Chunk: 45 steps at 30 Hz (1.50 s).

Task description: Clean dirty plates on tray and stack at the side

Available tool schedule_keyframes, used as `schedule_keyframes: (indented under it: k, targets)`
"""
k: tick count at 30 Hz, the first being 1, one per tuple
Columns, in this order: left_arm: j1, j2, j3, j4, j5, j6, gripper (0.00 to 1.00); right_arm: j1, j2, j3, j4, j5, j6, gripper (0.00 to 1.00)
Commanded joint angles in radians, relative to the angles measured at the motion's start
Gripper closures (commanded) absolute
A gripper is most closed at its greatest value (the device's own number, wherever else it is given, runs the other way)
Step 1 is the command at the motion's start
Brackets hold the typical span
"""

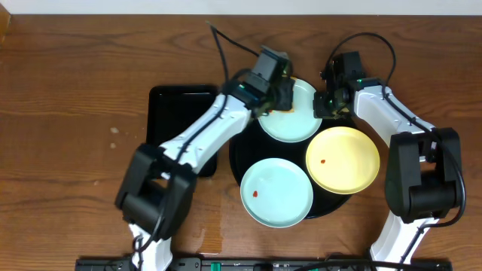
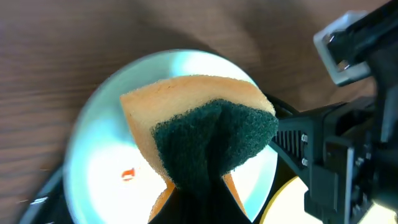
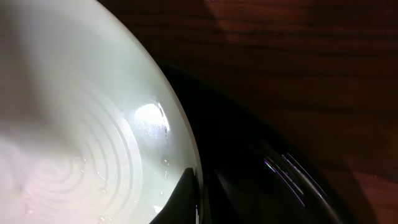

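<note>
Three plates lie on the round black tray (image 1: 235, 154). The far mint-blue plate (image 1: 295, 124) also shows in the left wrist view (image 2: 99, 162) with a red speck (image 2: 127, 175). My left gripper (image 1: 276, 96) is shut on an orange sponge with a green scrub side (image 2: 199, 134) and holds it over this plate. My right gripper (image 1: 328, 104) is shut on this plate's right rim (image 3: 194, 186). The near mint-blue plate (image 1: 276, 192) and the yellow plate (image 1: 343, 159) each carry a red speck.
A smaller rectangular black tray (image 1: 175, 113) lies left of the round tray, partly under my left arm. The wooden table (image 1: 68, 113) stretches to the left. The round tray's rim shows in the right wrist view (image 3: 280, 174).
</note>
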Motion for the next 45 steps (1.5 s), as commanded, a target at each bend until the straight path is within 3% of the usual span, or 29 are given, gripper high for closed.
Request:
schedule_keyframes:
  k: [1, 10, 28, 35, 45]
  targets:
    - [-0.020, 0.054, 0.018, 0.018, 0.009, -0.057, 0.93, -0.002, 0.006, 0.002, -0.014, 0.019, -0.002, 0.99]
    - [-0.012, 0.162, 0.018, 0.075, -0.019, -0.079, 0.93, -0.002, 0.006, 0.002, -0.037, 0.019, -0.002, 0.99]
    - [0.038, 0.198, 0.023, -0.068, -0.480, 0.165, 0.93, -0.002, 0.006, 0.002, -0.060, 0.019, -0.002, 0.99]
    - [0.030, 0.168, 0.121, -0.176, -0.540, 0.156, 0.93, -0.002, 0.006, 0.002, -0.068, 0.028, 0.002, 0.99]
    - [0.031, 0.045, 0.156, -0.316, -0.529, 0.020, 0.93, -0.002, -0.001, 0.003, -0.085, 0.120, 0.008, 0.99]
